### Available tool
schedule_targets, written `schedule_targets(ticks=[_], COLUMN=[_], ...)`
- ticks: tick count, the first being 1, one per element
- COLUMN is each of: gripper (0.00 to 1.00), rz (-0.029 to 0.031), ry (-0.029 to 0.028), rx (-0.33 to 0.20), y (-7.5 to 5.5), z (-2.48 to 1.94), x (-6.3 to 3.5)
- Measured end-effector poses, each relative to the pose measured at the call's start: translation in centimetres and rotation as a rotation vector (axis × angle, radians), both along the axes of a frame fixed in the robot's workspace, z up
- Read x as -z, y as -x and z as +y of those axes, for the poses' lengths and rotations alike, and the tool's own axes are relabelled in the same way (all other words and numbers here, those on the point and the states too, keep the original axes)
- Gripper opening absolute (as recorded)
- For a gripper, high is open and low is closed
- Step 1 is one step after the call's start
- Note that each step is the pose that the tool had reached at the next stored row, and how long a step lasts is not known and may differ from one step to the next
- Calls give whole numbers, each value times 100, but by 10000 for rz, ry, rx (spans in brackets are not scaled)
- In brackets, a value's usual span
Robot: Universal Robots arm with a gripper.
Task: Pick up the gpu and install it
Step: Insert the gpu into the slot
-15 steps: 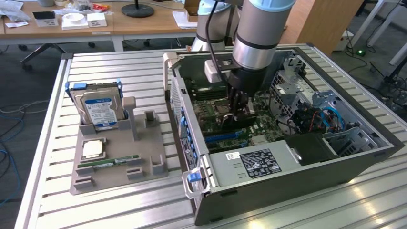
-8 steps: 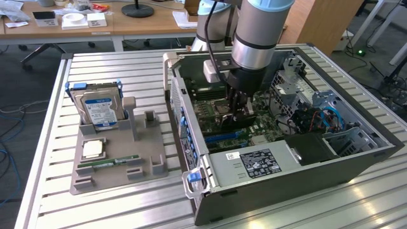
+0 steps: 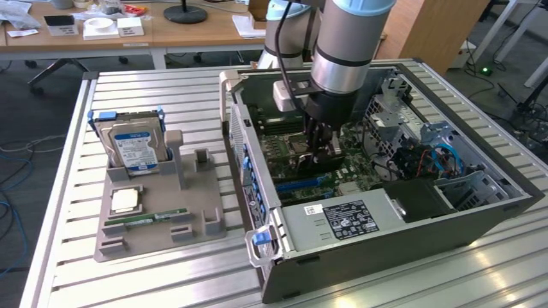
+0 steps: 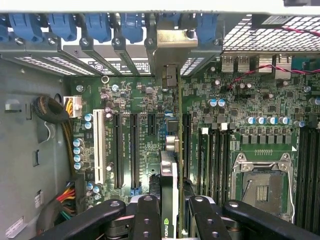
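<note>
The gripper (image 4: 170, 212) is clenched on the gpu (image 4: 169, 170): its 2 dark fingers (image 4: 147, 215) press against the card's flat faces, and the card stands edge-on between them, with a green logo visible on its thin top edge.

In the exterior view the gripper (image 3: 321, 151) reaches straight down into the open computer case (image 3: 479, 215), low over the motherboard (image 3: 287, 154). The gpu (image 3: 319, 165) shows there as a dark slab directly under the fingers.

The card's long axis runs from the fingers toward the rear wall of the case. Its silvery bracket (image 4: 170, 47) stands at that wall among the blue slot latches (image 4: 97, 25). This axis is parallel to the long black expansion slots (image 4: 135, 150). The card hangs directly below the tool, over the strip of motherboard (image 4: 260, 100) between those slots and the memory sockets (image 4: 212, 155). Whether its lower edge touches a slot I cannot tell, since the card hides it.

Outside the case, a grey holder (image 3: 158, 240) carries a hard drive (image 3: 137, 149) and a memory stick (image 3: 145, 218).
</note>
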State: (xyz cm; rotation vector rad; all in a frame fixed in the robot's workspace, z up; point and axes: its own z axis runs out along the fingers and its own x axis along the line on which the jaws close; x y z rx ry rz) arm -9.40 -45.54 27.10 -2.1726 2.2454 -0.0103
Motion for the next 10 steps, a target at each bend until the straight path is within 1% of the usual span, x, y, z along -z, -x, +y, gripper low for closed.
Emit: schedule_targets(ticks=[10], gripper=[27], rz=[0], ry=[1], rx=[0], y=[10], z=[-7], x=[1])
